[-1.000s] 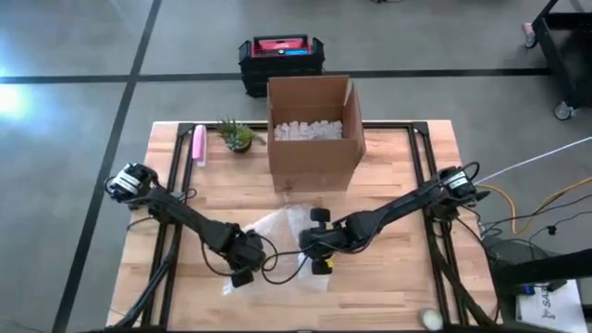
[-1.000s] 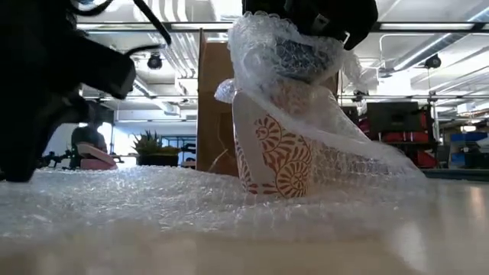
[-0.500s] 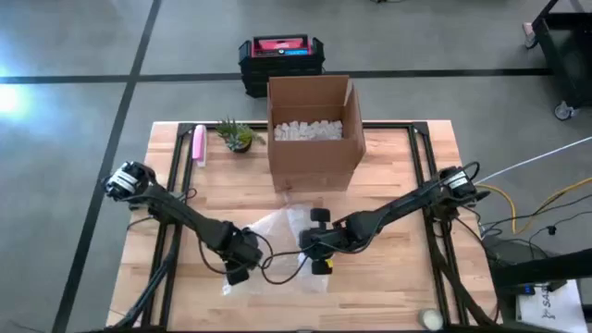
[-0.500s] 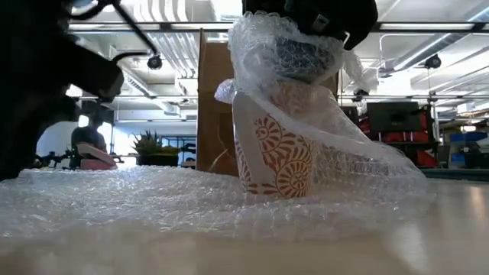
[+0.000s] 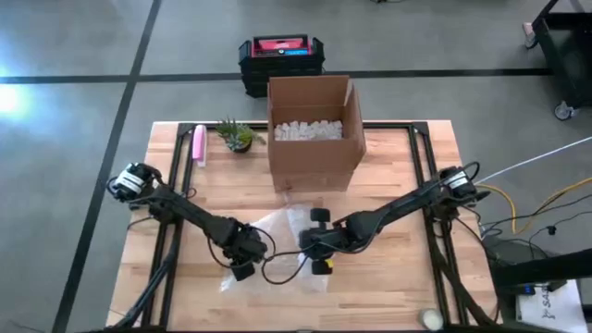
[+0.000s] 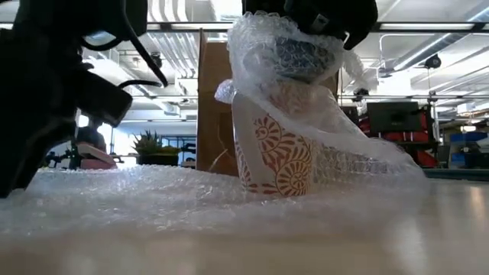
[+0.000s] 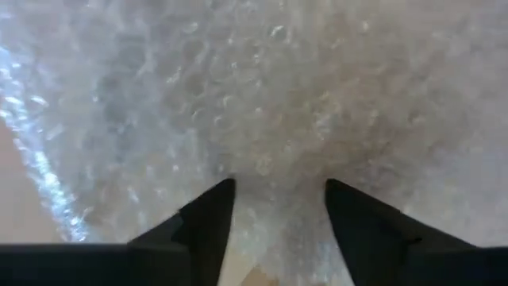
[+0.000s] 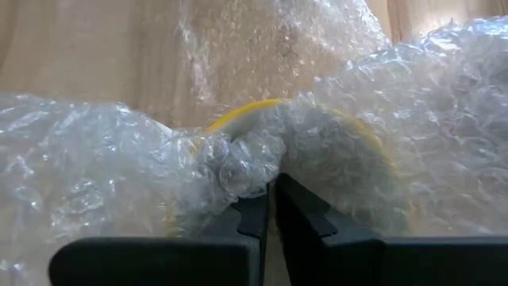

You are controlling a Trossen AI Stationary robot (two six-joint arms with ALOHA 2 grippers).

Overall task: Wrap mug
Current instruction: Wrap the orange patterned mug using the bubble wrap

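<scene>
mostly bubble wrap (image 6: 153, 198), wooden table (image 5: 388, 277), warehouse behind

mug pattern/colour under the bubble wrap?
The mug is cream with orange-red swirl motifs, seen best in the low view; its rim looks yellow in the right wrist view.

Wooden table (image 5: 398, 194), open cardboard box (image 5: 313, 139) at its far edge, small potted plant (image 5: 238, 136) and pink object (image 5: 198, 145) beside it, bubble wrap (image 5: 277, 231) spread near the front, patterned mug (image 6: 273, 149) upright on it
</scene>
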